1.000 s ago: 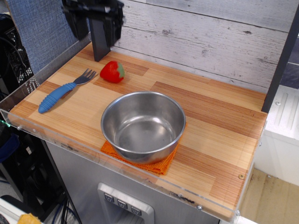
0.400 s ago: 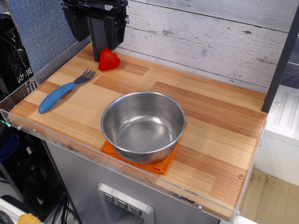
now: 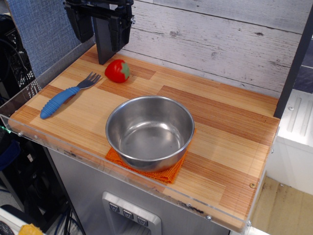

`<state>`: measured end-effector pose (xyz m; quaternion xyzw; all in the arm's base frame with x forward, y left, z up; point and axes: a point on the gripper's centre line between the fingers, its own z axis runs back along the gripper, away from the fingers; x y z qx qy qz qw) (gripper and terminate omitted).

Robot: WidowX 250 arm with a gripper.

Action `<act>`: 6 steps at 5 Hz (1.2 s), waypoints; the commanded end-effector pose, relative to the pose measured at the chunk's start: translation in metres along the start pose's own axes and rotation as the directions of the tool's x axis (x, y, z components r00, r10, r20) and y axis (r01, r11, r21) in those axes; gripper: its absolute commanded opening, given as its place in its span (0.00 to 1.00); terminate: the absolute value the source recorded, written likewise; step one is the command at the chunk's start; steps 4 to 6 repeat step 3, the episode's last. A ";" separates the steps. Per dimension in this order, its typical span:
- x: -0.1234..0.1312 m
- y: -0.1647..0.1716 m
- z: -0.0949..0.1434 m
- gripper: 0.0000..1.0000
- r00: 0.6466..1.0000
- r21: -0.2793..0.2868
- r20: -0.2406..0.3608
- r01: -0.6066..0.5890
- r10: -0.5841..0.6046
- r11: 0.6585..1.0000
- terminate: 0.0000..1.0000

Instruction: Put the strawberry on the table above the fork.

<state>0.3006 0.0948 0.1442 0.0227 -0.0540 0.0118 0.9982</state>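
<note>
The strawberry, glossy red with a green cap, lies free on the striped wooden table near the back left. It sits just up and to the right of the tines of the blue-handled fork, which lies diagonally at the left. My black gripper hangs over the back left corner, its tip just left of the strawberry and not holding it. Its fingers look open and empty.
A steel bowl stands on an orange cloth near the table's front middle. A grey plank wall runs along the back. A clear acrylic rim edges the front and left. A dark post stands at the right.
The strawberry shifted up-left toward the dark post at the back left, then came back down-right to lie free beside it. The gripper has stayed almost in place.
</note>
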 end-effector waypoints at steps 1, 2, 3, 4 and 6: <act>-0.003 0.005 0.018 1.00 0.999 0.016 0.054 0.006 -0.007 1.000 0.00; -0.003 0.005 0.018 1.00 0.999 0.016 0.054 0.006 -0.007 1.000 0.00; -0.003 0.005 0.018 1.00 0.999 0.016 0.054 0.006 -0.007 1.000 1.00; -0.003 0.005 0.018 1.00 0.999 0.016 0.054 0.006 -0.007 1.000 1.00; -0.003 0.005 0.018 1.00 0.999 0.016 0.054 0.006 -0.007 1.000 1.00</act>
